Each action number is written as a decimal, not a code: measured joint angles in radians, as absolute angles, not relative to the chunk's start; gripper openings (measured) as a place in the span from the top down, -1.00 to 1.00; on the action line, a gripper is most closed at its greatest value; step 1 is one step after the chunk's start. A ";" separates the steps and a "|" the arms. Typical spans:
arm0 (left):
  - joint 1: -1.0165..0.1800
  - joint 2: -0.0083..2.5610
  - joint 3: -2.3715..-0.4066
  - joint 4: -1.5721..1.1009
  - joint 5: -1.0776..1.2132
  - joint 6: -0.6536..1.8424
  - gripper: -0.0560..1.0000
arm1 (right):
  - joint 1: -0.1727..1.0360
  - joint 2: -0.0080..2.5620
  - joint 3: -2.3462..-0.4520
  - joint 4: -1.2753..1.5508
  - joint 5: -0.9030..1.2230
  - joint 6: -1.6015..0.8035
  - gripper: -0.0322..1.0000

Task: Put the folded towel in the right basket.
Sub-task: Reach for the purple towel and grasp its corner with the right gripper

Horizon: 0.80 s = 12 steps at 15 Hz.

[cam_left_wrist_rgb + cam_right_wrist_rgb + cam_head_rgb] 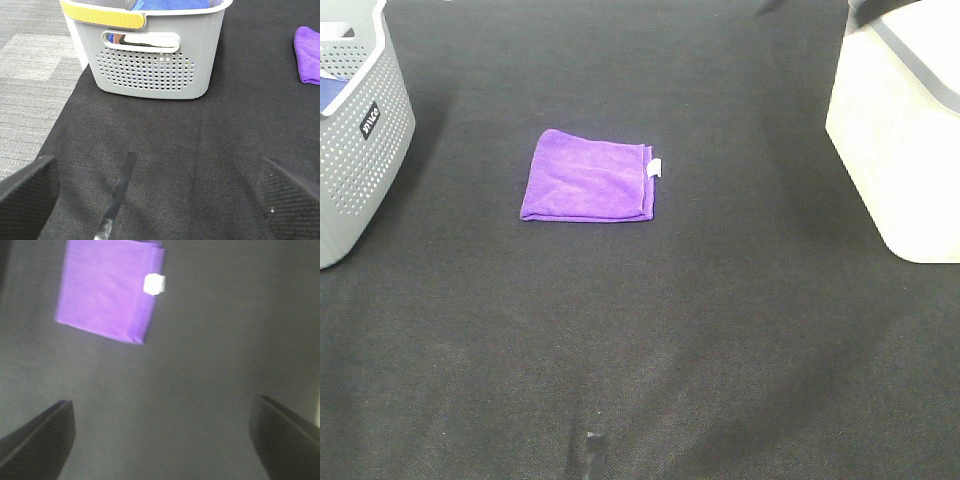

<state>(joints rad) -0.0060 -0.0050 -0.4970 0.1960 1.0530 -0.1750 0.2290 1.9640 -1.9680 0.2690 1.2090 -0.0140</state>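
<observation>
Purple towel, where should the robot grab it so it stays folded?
Probably the right edge by the white tag, pinched from straight above with the open right gripper. The purple towel lies flat on the black mat, and its layers stack along that edge, nearest the white basket.

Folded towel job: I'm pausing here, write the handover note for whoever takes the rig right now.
Left gripper: open, empty, over the black mat, facing the grey left basket.
Right gripper: open, empty, over the mat, towel ahead of it.
Purple folded towel: flat on the mat between the baskets, untouched.
White right basket: at the mat's right side; inside not visible.
Done: nothing yet. Left: grasp the towel, carry it right, release it in the white basket.
</observation>
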 joint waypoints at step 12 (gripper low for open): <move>-0.006 -0.005 -0.497 0.179 1.053 -0.175 -0.98 | 0.242 2.562 -2.224 0.598 1.022 0.000 -0.78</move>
